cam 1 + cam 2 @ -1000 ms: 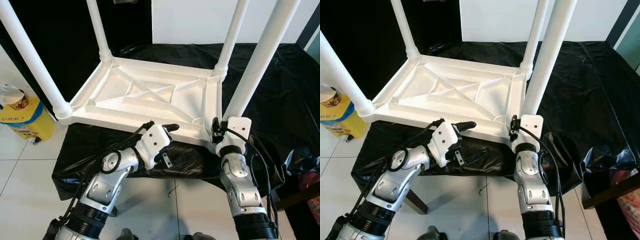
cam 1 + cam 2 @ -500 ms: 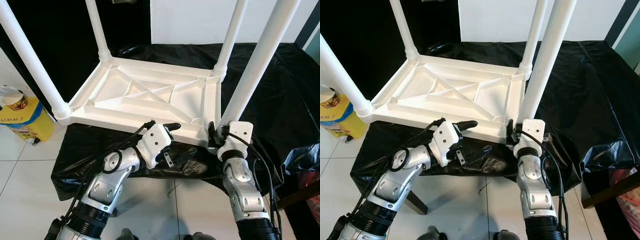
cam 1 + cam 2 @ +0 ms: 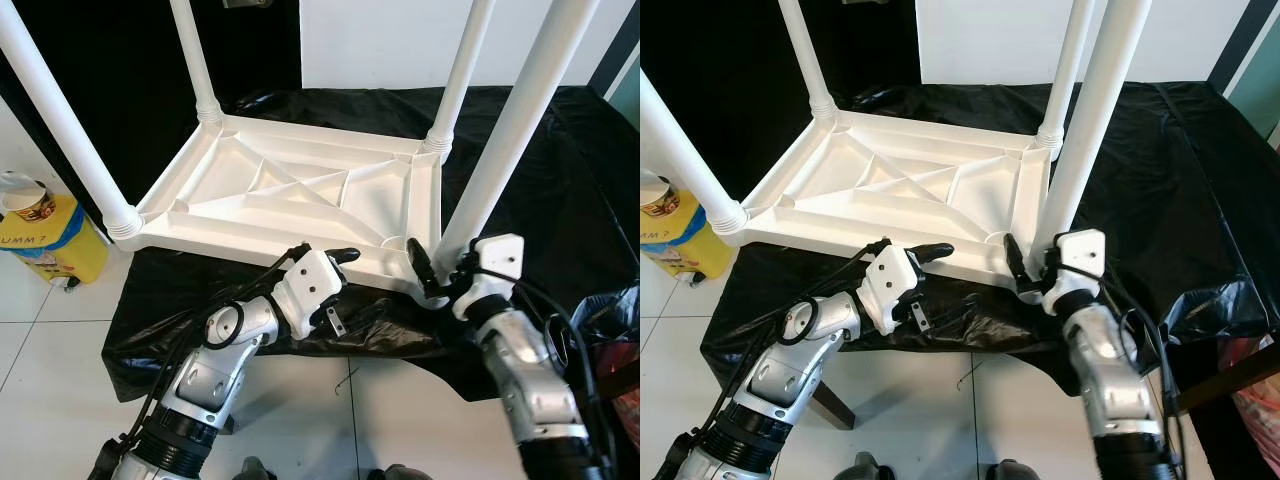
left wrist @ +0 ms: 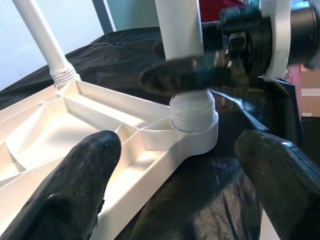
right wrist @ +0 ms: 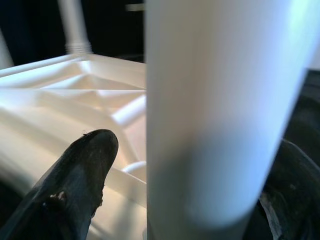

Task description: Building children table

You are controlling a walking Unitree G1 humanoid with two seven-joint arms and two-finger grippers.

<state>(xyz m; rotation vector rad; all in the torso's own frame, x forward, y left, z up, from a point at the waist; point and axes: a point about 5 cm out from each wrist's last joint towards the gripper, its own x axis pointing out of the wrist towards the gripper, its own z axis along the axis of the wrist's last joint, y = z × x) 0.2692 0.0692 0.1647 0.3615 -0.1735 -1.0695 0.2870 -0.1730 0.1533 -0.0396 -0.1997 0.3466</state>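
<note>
The left claw (image 3: 340, 262), its two matt black fingers spread, hovered at the near rim of the upturned white moulded-plastic children's table (image 3: 300, 190), one finger lying over the edge. The right claw (image 3: 1030, 262) stood with its fingers parted around the base of the nearest smooth white tubular leg (image 3: 500, 150), just above its ribbed, threaded collar; whether the fingers actually pressed the leg cannot be told. The table lay upside down on a worktop draped in crinkled glossy black plastic sheeting (image 3: 560, 160), its underside showing raised stiffening ribs that cross in triangles. Four round legs rose from corner sockets: the near-left leg (image 3: 60, 120), the far-left leg (image 3: 195, 55) and the far-right leg (image 3: 462, 70) beside the gripped one. On the pale tiled floor (image 3: 40, 340) to the robot's left sat a yellow container (image 3: 50, 235) with a blue label, of which the letters "UMM" and a "7" could be read. Behind rose a white wall (image 3: 390, 40).
</note>
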